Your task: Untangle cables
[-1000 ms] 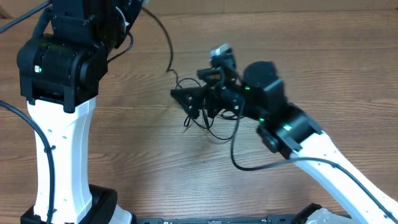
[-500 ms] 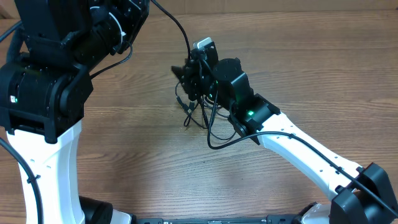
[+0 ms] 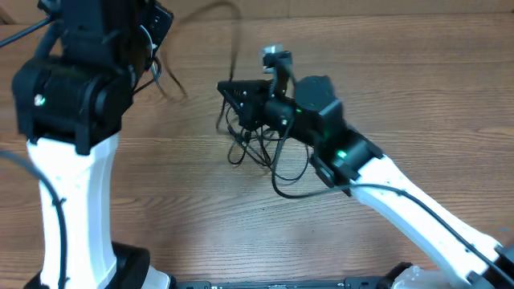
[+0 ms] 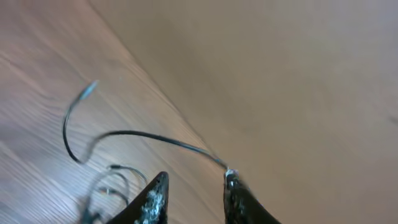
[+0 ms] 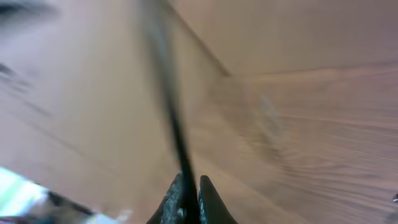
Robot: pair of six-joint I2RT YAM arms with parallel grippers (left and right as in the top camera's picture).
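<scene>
Your L arm (image 3: 68,88) is hovering far L w/ L jaws standing narrowly apart, one thin strand touching a fingertip (image 4: 236,193), while the cables (image 3: 249,143) are bunching in a tangle approx mid bench (image 3: 418,88), right by your R arm (image 3: 337,148), whose R jaws are clamping tight on one strand.

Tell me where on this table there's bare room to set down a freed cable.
Bare table lies far right, beyond the right arm, and in the near strip between the left arm's white column and that arm. The centre is crowded: the cables bunch by the right gripper, one strand running toward the left gripper.
</scene>
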